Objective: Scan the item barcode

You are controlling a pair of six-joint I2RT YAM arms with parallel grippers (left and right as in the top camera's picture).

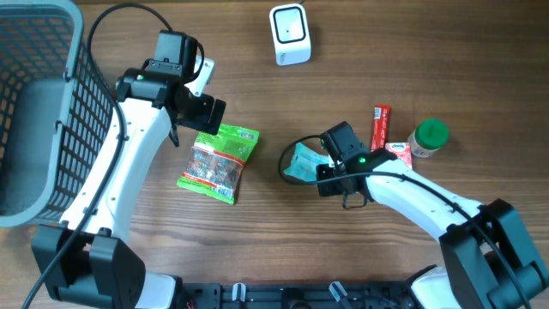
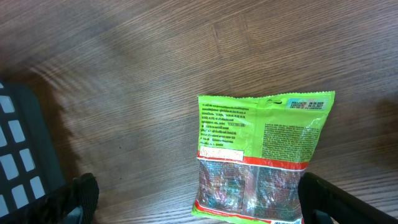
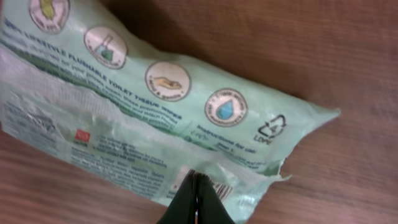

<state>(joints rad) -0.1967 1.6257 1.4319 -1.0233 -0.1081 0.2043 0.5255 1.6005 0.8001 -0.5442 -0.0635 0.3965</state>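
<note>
A pale green toilet-tissue wipes pack (image 3: 155, 106) fills the right wrist view, with a barcode (image 3: 219, 190) near its lower edge. My right gripper (image 3: 196, 196) is shut, its fingertips pinched on that edge right beside the barcode. In the overhead view the pack (image 1: 300, 163) sits at the right gripper (image 1: 324, 169), mid-table. The white scanner (image 1: 290, 34) stands at the back centre. My left gripper (image 1: 206, 112) hangs open over the top of a green sweets bag (image 1: 220, 161). The bag (image 2: 261, 155) lies flat between the spread fingers (image 2: 84, 196), untouched.
A grey wire basket (image 1: 34, 112) takes up the far left. To the right of the tissue pack lie a red tube (image 1: 380, 127), a green-lidded jar (image 1: 427, 137) and a small red-and-white packet (image 1: 399, 152).
</note>
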